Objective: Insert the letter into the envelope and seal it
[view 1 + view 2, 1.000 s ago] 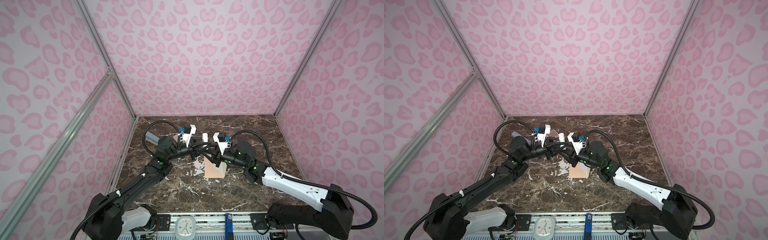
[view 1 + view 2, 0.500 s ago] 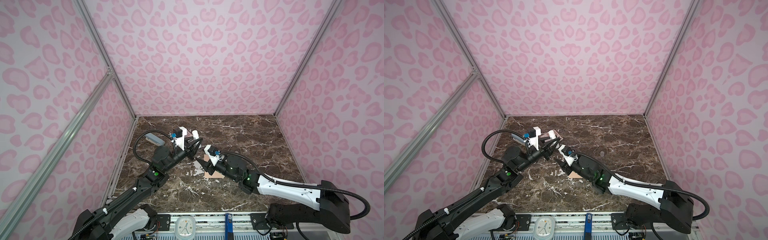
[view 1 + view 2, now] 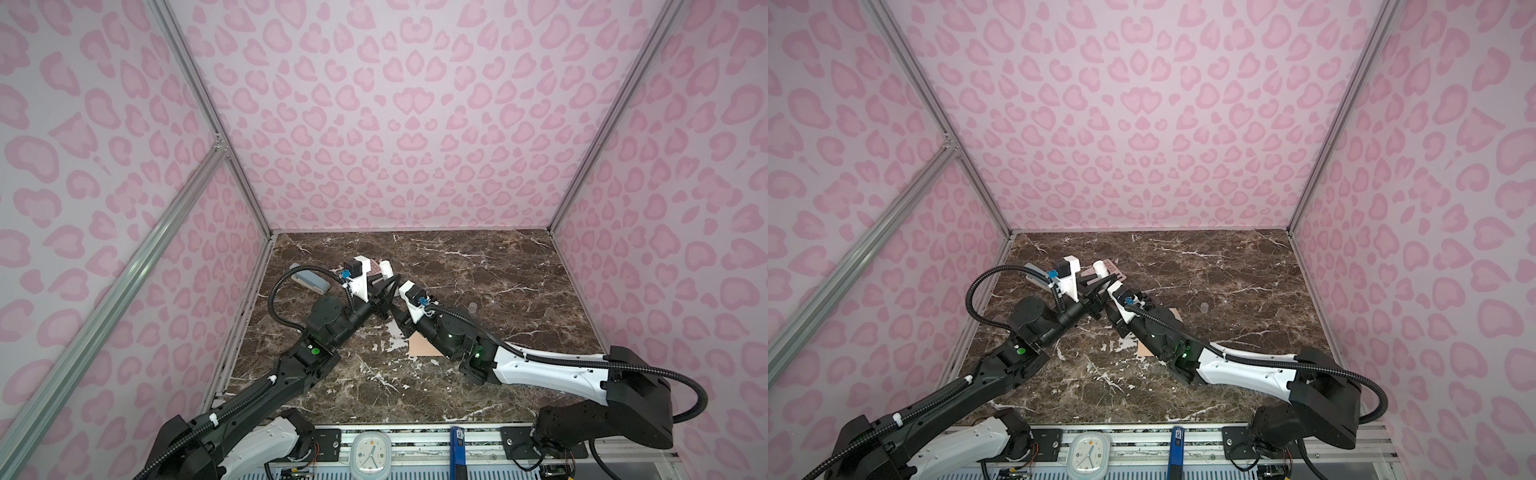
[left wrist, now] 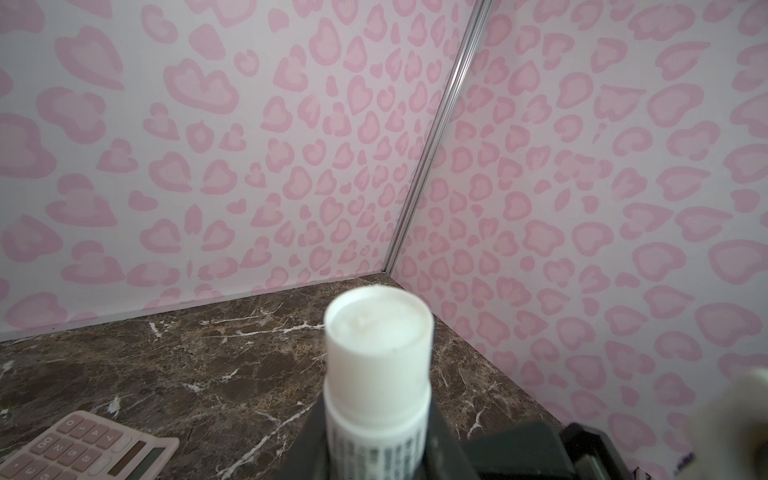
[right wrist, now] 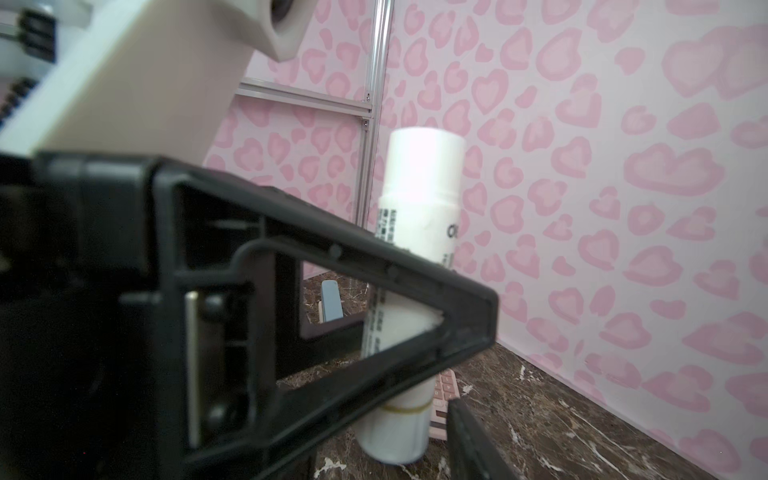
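Two arms meet over the worktop (image 3: pixel 498 291). The left jaws squeeze a white glue stick (image 4: pixel 378 365); the right jaws, I cannot tell. The tan envelope (image 3: pixel 422 347) lies flat under the right arm. It looks light and bendy, so pinch its edge softly.

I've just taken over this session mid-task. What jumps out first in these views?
A white glue stick is clamped in the left gripper above the marble table, toward the back and left of centre, and it stands at the lower centre of the left wrist view. The peach envelope lies flat mid-table, half hidden under the right arm. A pink calculator lies just beyond the glue stick.
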`<state>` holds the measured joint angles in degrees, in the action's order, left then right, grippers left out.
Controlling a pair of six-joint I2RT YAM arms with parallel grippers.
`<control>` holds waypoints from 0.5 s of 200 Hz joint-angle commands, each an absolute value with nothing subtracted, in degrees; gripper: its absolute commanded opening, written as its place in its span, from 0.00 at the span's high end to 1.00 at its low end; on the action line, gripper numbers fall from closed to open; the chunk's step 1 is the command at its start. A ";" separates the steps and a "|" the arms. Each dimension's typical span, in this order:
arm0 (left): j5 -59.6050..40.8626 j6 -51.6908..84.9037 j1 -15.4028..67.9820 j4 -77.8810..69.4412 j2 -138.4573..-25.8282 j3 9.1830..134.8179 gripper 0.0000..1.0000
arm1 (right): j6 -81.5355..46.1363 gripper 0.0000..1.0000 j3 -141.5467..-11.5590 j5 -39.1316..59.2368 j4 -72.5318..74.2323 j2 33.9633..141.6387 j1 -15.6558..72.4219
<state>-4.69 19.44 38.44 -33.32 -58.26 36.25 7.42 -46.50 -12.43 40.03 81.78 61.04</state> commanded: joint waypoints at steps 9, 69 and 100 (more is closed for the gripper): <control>-4.40 19.82 38.45 -36.30 -58.01 36.29 0.96 | 8.35 0.55 -46.99 -14.55 44.56 82.96 61.14; -5.43 20.23 38.49 -36.57 -58.88 36.26 0.96 | 8.65 0.64 -47.98 -15.71 44.98 84.14 61.15; -5.54 20.28 38.45 -36.52 -58.98 36.05 0.96 | 8.75 0.72 -48.08 -16.26 44.67 84.22 61.15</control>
<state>-4.73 19.97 38.48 -34.35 -59.02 36.23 8.43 -47.77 -15.00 42.54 84.03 61.06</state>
